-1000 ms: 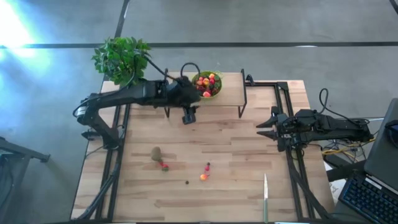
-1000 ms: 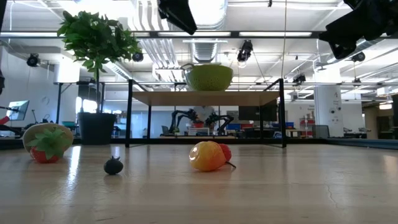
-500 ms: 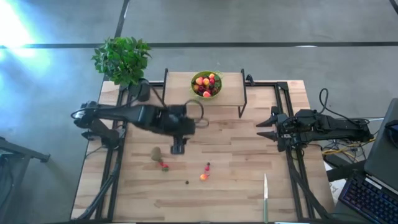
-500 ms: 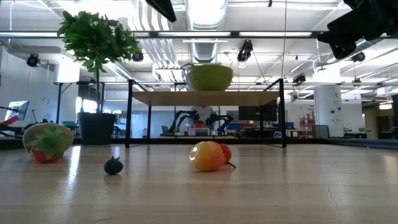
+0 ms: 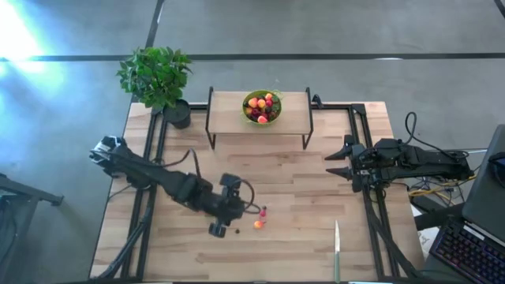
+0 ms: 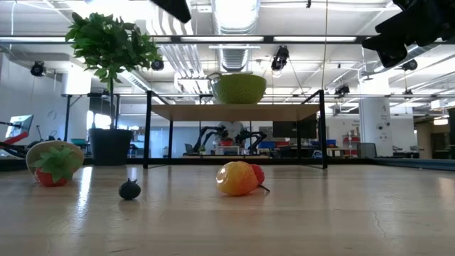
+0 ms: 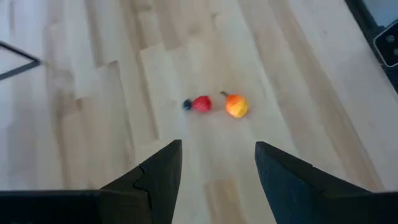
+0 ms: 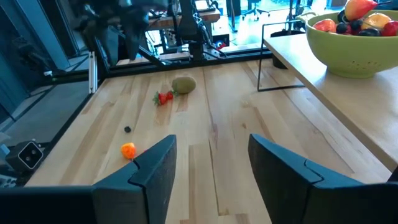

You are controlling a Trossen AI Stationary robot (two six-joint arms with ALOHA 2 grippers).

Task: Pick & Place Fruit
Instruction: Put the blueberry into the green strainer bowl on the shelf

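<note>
1. The left gripper (image 5: 222, 227) hangs well above the table's near side with its fingers spread and nothing between them, likely lining up on the loose fruit.
2. An orange fruit (image 7: 236, 105) and a red berry (image 7: 200, 104) lie just ahead of it.
3. The bowl (image 5: 262, 106) on the raised shelf already holds several fruits.
4. The kiwi (image 8: 183, 84) lies beside strawberries on the table.
5. The right gripper (image 5: 338, 159) waits at the right edge, fingers apart and empty.

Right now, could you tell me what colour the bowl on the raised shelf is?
Lime green; the bowl shows best in the right wrist view.
</note>
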